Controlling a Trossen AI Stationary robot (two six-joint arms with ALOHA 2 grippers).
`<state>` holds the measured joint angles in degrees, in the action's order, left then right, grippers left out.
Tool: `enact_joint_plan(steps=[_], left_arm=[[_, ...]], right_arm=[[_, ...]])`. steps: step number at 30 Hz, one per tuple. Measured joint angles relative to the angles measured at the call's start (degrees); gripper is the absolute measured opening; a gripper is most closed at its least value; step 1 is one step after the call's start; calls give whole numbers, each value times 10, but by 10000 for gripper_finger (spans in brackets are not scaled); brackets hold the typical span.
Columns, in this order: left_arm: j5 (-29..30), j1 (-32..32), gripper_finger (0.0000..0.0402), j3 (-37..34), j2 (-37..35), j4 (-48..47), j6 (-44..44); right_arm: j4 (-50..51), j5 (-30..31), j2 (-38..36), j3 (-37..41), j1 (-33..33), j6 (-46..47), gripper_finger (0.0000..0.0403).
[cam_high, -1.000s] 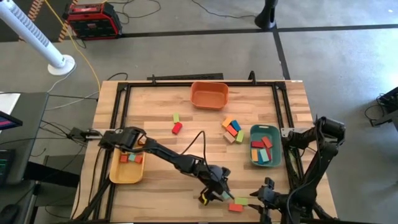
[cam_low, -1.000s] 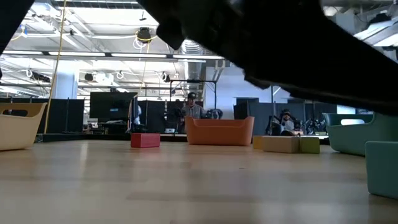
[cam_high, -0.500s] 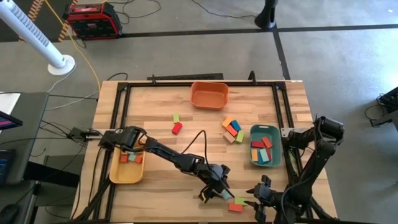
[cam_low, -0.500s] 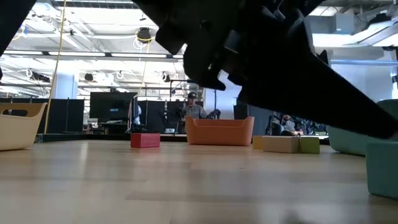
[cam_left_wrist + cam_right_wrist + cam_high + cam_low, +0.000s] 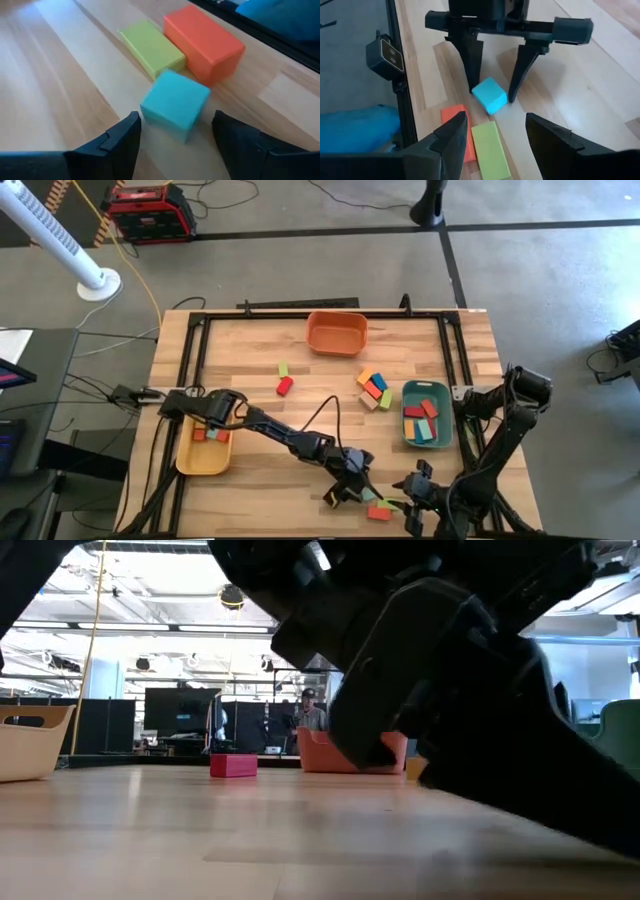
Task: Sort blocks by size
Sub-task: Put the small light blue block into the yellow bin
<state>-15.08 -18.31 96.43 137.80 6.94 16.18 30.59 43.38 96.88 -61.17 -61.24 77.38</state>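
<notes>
Change: left gripper (image 5: 175, 135) has crept nearer over the past second; pickup looks imminent.
Left gripper: fingers spread, straddling blue cube (image 5: 174, 105), apparently not touching.
Right gripper (image 5: 492, 135): spread, empty, hovering just right of it.
Location: near table edge, right of centre.
Orientation: cube, no long axis; green bar (image 5: 151, 47) and red block (image 5: 205, 42) lie parallel, side by side.

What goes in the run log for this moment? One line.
left gripper: open, straddling blue cube | right gripper: open, nearby | green block, red block: beside cube
</notes>
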Motion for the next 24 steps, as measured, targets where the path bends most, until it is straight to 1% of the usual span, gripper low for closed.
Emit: enact_joint_plan(steps=[4, 11, 17, 21, 24], left_arm=[[0, -1, 235, 3, 2, 9, 2], [11, 1, 231, 2, 3, 26, -30], [12, 1, 183, 2, 2, 47, -18], [12, 1, 149, 2, 2, 43, 0], [11, 1, 132, 2, 2, 41, 0]], right_arm=[[0, -1, 0, 0, -3, 0, 230], [2, -1, 0, 0, -6, -8, 230], [2, -1, 0, 0, 0, -14, 230], [2, -1, 0, 0, -1, -14, 230], [2, -1, 0, 0, -1, -14, 230]])
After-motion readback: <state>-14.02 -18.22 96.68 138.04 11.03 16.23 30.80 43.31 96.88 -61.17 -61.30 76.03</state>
